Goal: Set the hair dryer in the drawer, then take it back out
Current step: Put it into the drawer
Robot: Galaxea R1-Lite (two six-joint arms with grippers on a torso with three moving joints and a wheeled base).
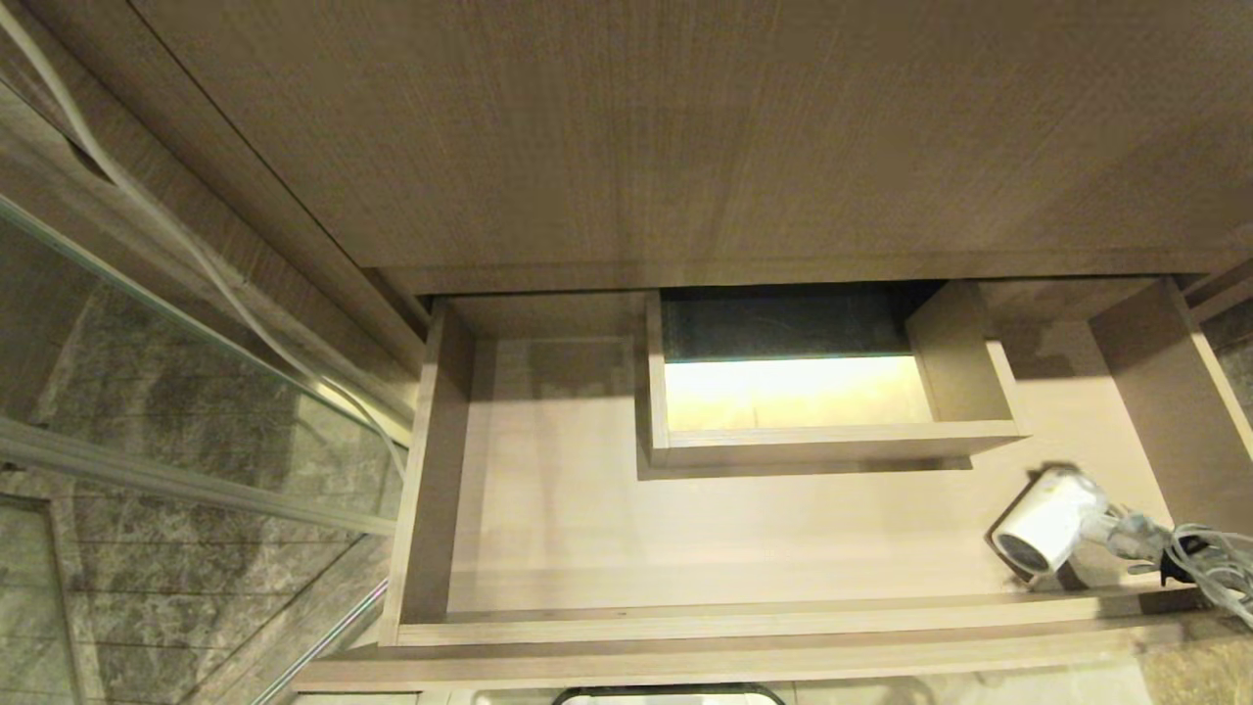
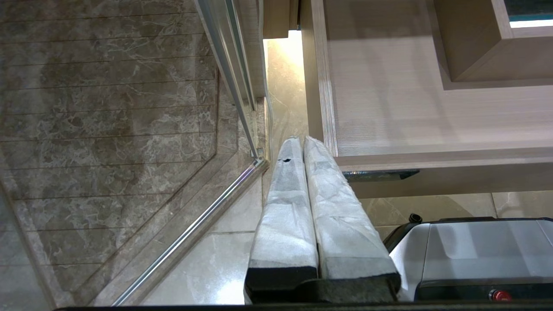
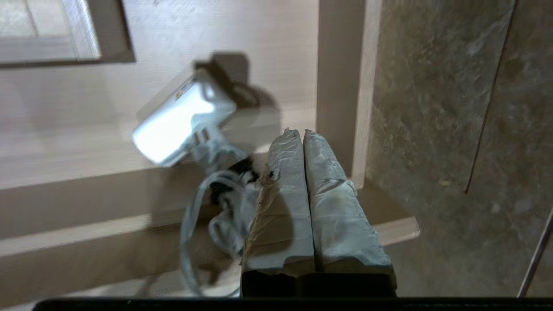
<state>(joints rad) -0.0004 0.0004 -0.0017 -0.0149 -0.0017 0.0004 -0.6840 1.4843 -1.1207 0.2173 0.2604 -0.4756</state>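
Scene: marble floor [image 2: 108,108], drawer [image 1: 548,509] open | dryer [image 1: 1047,524] in drawer's right front corner | my right end effector [image 3: 298,136] pressed together, empty, beside cord [image 3: 203,216] | placed, I judge; retrieval remains | left end effector [image 2: 300,142] closed, parked.

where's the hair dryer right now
In the head view the hair dryer is inside the open drawer, in its front right corner, right of the boxed cut-out, cord trailing over the front edge.

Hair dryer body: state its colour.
White, clearest in the head view: hair dryer.
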